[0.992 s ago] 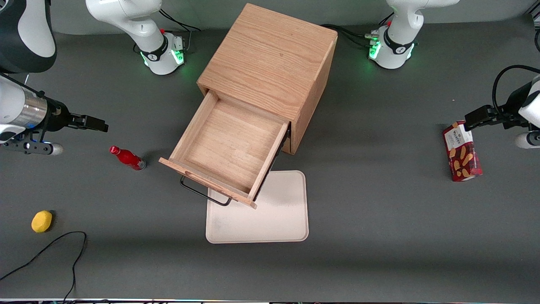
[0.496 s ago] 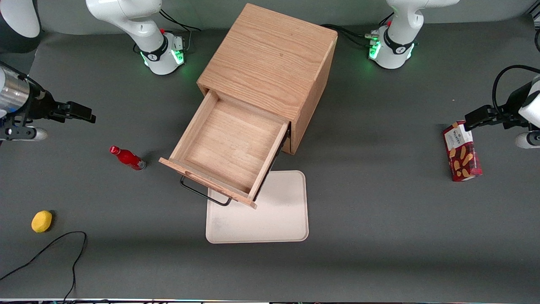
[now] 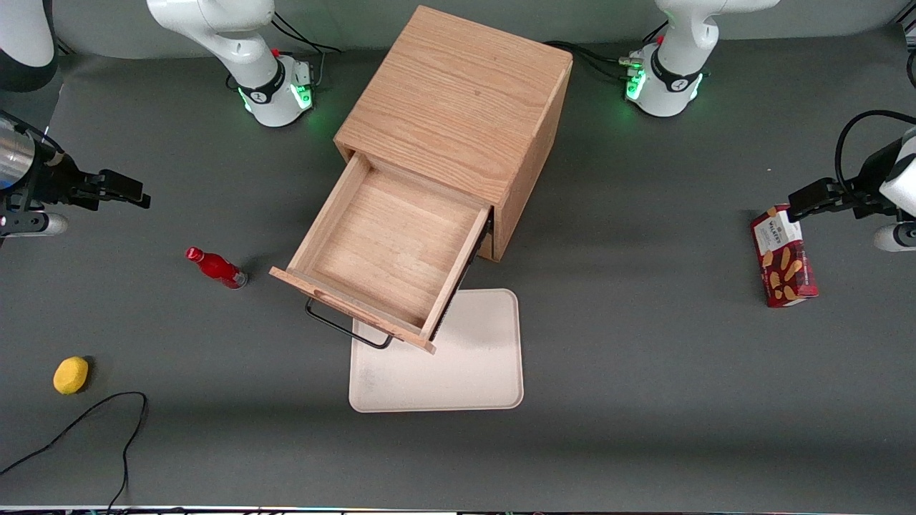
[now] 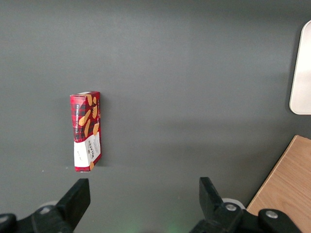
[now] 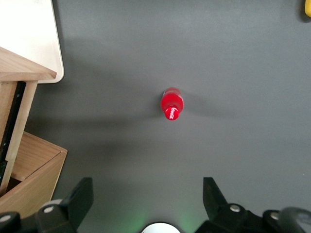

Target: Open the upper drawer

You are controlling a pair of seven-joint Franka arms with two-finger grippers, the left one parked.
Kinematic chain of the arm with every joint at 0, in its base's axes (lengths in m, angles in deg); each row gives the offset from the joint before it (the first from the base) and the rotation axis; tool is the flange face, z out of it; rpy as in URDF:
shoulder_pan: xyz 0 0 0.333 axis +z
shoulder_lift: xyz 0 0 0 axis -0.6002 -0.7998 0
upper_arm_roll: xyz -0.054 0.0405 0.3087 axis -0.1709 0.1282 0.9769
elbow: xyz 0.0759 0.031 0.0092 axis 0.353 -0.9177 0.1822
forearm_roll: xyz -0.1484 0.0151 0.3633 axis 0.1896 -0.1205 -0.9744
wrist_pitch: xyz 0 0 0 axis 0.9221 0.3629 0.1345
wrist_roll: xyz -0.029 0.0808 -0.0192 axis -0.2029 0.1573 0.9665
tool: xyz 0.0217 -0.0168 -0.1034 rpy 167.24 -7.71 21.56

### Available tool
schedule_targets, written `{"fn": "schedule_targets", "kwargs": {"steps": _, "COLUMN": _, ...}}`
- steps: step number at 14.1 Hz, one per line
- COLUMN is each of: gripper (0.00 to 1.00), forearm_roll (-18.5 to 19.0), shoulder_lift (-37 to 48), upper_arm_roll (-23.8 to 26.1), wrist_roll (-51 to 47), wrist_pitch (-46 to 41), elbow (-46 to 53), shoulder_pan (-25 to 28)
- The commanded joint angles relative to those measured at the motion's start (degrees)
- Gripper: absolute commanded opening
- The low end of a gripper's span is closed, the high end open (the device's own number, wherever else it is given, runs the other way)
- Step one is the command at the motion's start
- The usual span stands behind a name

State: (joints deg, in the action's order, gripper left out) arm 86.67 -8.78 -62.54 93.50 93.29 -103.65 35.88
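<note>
The upper drawer [image 3: 386,250] stands pulled far out of the wooden cabinet [image 3: 458,100]; its shallow wooden tray is bare and its black wire handle [image 3: 343,330] hangs at the front panel. In the right wrist view the drawer's corner [image 5: 26,160] shows. The lower drawer is hidden beneath it. My right gripper [image 3: 129,192] is open and holds nothing, well away from the drawer toward the working arm's end of the table, above the bare mat; its fingers [image 5: 80,196] stand wide apart.
A red bottle [image 3: 216,267] stands on the mat between gripper and drawer, also in the right wrist view [image 5: 172,103]. A white tray [image 3: 458,372] lies under the drawer's front. A yellow lemon [image 3: 70,375] and black cable [image 3: 107,415] lie nearer the camera. A biscuit box [image 3: 782,257] lies toward the parked arm's end.
My right gripper has drawn back from the drawer toward the working arm's end of the table and slightly away from the camera. The drawer has not moved.
</note>
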Motion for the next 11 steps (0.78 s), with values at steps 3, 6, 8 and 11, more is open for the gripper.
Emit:
{"fn": "schedule_targets", "kwargs": {"steps": 3, "gripper": 1.0, "forearm_roll": 0.8, "shoulder_lift": -0.7, "upper_arm_roll": -1.3, "wrist_roll": 1.6, "wrist_pitch": -0.3, "elbow": 1.5, "shoulder_pan": 3.0}}
{"fn": "schedule_targets", "kwargs": {"steps": 6, "gripper": 1.0, "forearm_roll": 1.0, "shoulder_lift": -0.8, "upper_arm_roll": -4.5, "wrist_roll": 1.5, "wrist_pitch": -0.3, "elbow": 1.8, "shoulder_pan": 5.1}}
{"fn": "schedule_targets", "kwargs": {"steps": 8, "gripper": 1.0, "forearm_roll": 1.3, "shoulder_lift": -0.8, "upper_arm_roll": -4.4, "wrist_roll": 1.5, "wrist_pitch": -0.3, "elbow": 1.8, "shoulder_pan": 4.4}}
{"fn": "schedule_targets", "kwargs": {"steps": 11, "gripper": 1.0, "forearm_roll": 1.2, "shoulder_lift": -0.8, "upper_arm_roll": -4.4, "wrist_roll": 4.8, "wrist_pitch": -0.3, "elbow": 3.1, "shoulder_pan": 2.9}}
